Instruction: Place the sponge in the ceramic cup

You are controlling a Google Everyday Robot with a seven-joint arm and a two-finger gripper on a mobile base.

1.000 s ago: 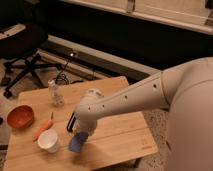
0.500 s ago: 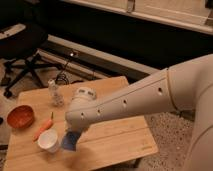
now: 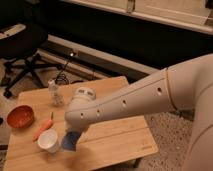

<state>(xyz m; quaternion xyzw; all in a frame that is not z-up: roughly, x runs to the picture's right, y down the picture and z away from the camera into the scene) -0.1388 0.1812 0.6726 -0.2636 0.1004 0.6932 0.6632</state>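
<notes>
- While arm (image 3: 130,102) reaches in from R across wooden table (image 3: 115,142), gripper (image 3: 75,134) is held well above table's front-L area, mostly hidden under white wrist (image 3: 82,107).
- Jaws: closed, gripping the sponge (image 3: 69,142). Fingers hardly visible behind wrist housing.
- Sponge pos: blue block, tilted, at gripper tip, just R of ceramic cup (image 3: 48,140). Outside cup, not over its opening.
- Sponge's lower edge hangs clearly above tabletop.
- Cup: white, upright, mouth up, near table's front-L corner.
- Orange carrot (image 3: 43,129) lies diagonally btw cup and orange-red bowl (image 3: 20,116). Its lower end is near cup rim, contact unclear.
- Bowl at L edge of table, well apart from sponge.
- Upright clear small bottle (image 3: 55,92) near table's back-L edge, behind wrist, apart from everything else.
- Off table: black office chair (image 3: 22,42) on floor, back-L of scene.
- Arm's upper segment fills R side of view, covers only back part of table's R side.
</notes>
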